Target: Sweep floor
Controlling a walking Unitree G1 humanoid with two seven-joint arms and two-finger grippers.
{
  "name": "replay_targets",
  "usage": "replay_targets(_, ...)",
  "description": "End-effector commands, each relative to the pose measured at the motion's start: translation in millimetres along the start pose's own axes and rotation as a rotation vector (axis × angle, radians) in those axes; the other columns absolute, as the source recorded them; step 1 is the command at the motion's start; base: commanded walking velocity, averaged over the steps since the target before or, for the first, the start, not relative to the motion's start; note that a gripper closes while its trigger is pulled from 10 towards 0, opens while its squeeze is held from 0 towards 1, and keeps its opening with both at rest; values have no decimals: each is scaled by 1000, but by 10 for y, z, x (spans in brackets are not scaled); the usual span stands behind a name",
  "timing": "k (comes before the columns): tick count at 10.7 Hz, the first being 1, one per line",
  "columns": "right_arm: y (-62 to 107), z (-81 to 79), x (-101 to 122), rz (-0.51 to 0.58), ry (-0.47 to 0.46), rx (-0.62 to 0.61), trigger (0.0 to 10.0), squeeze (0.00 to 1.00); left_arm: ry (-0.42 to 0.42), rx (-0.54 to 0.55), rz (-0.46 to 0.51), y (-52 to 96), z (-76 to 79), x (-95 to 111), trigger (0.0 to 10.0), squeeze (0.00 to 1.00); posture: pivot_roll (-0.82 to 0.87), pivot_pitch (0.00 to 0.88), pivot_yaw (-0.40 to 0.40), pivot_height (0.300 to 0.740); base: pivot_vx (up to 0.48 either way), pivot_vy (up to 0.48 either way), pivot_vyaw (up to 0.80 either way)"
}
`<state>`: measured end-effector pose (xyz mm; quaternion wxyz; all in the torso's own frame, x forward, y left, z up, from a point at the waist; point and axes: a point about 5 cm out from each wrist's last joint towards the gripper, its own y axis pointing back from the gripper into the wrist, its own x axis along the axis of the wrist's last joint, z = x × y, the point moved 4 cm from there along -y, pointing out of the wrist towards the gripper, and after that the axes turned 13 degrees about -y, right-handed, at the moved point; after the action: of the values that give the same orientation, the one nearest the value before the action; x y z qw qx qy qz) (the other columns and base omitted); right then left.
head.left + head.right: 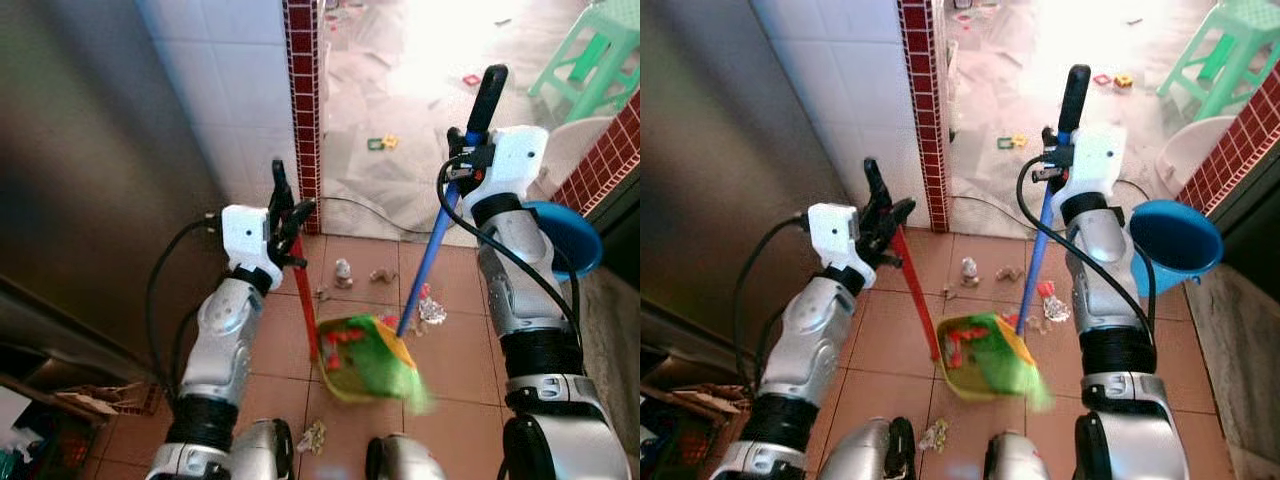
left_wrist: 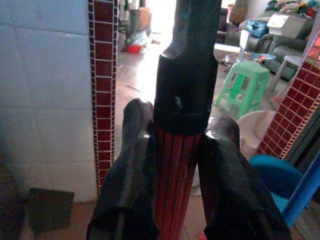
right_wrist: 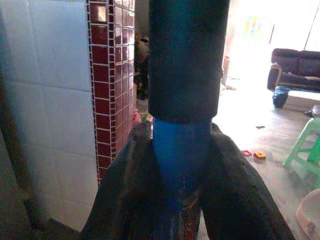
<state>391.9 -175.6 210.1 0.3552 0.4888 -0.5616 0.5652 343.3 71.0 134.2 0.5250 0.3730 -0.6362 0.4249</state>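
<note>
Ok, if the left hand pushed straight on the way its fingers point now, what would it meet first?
Hard to be sure of depth. The left hand, shut on the red handle, points up and ahead. Its wrist view looks along the red-tiled wall edge toward the green stool, so probably open floor first.

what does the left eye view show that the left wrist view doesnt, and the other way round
Left eye view alone: the yellow dustpan holding red litter, paper scraps on the terracotta floor tiles, and the right gripper clamped on the blue broom handle.

Left wrist view alone: grey sofas in the far room.

Both: the left gripper shut on the red dustpan handle, the red mosaic tile column, the green plastic stool.
</note>
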Motion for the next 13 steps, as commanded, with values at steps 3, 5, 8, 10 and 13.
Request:
replay_targets(3,-156,-379,233,-38,-433,255,10000,0,-9,22,84,-27,-36,241,10000,0,-94,18,43,740,0,0,0)
replay_targets(5,-174,-365,334,-23,-116,358,10000,0,-9,8,73,-40,14,229,10000,0,-105,20,45,740,0,0,0)
replay_targets(8,-208,-348,439,8,10,396,10000,0,-12,3,68,-49,21,227,10000,0,-105,20,49,740,0,0,0)
replay_targets(10,-174,-378,384,-22,41,423,10000,0,-18,9,64,-51,5,217,10000,0,-106,21,50,740,0,0,0)
replay_targets(13,-248,-294,469,14,120,383,10000,0,-29,4,52,-48,25,196,10000,0,-106,21,53,740,0,0,0)
